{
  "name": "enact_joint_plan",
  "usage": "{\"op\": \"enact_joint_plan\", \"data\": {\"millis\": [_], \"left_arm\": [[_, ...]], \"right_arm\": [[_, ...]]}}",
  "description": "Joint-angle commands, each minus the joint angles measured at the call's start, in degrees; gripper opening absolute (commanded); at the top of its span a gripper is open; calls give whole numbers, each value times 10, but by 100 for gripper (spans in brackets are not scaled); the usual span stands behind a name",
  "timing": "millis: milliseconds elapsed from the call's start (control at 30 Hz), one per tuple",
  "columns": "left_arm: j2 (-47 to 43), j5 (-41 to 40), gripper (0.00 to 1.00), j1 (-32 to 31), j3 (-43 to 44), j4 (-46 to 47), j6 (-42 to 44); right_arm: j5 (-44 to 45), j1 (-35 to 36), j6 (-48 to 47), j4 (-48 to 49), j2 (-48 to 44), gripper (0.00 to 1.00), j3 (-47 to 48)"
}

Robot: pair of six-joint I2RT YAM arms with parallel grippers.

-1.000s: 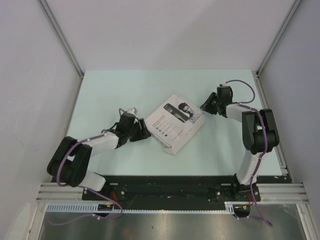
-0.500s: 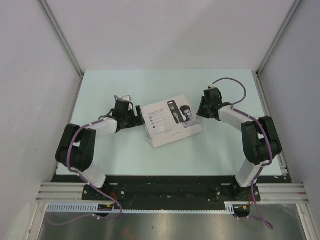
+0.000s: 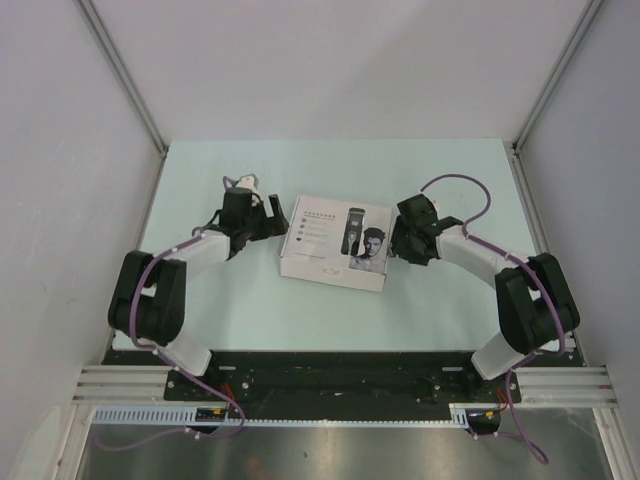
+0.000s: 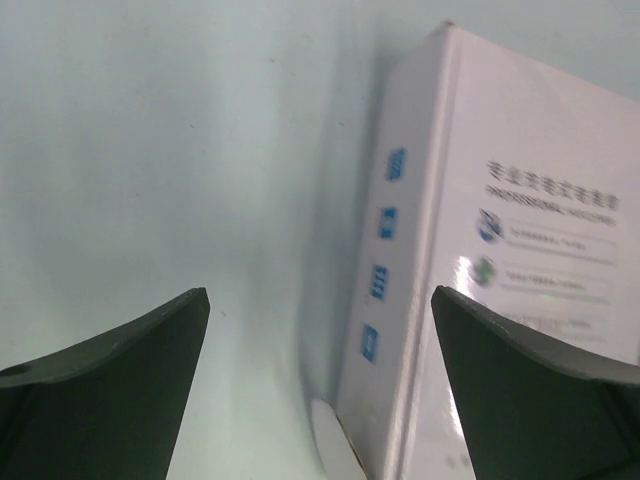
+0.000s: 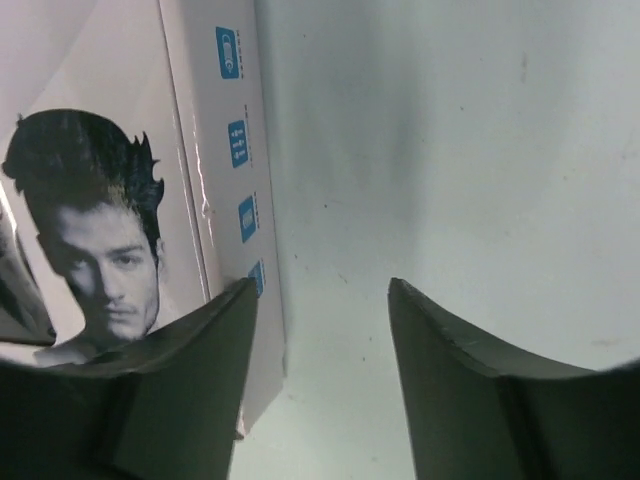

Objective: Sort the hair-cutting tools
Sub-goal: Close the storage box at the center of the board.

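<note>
None of the hair-cutting tools is in view. I judge they are inside the white box, which lies flat near the middle of the table with its printed lid up and apparently closed.

The main risk is that the box slides or turns instead of opening. It looks light, the tabletop looks smooth, and neither arm pins it down, so a push from one side alone would probably skate it across the surface. If a finger catches only the lid's edge, the whole box could lift and tip, spilling small parts or leaving them jammed under the tray. A grip on the side wall rather than the lid would likely squeeze the cardboard without freeing anything.

The left gripper sits just beside the box's left end. In the left wrist view its fingers stand wide apart, the box's corner and side wall lie in the gap between them, and they clamp nothing. I cannot tell whether the finger over the lid touches it.

The right gripper sits just beside the box's right end. Its fingers are apart, though less widely, with bare table between them. One finger is at the box's edge, touching or nearly so; it holds nothing.
</note>
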Motion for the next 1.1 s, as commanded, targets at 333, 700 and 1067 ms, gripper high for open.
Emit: {"op": "enact_joint_plan", "data": {"millis": [333, 700, 1067], "left_arm": [[-136, 165, 100, -29, -119, 68, -13], [-53, 229, 95, -36, -70, 78, 4], [-5, 258, 68, -77, -20, 86, -7]], "right_arm": [[-259, -41, -32, 140, -165, 90, -160], [-255, -36, -38, 273, -98, 89, -169], [-218, -66, -45, 329, 65, 43, -52]]}}
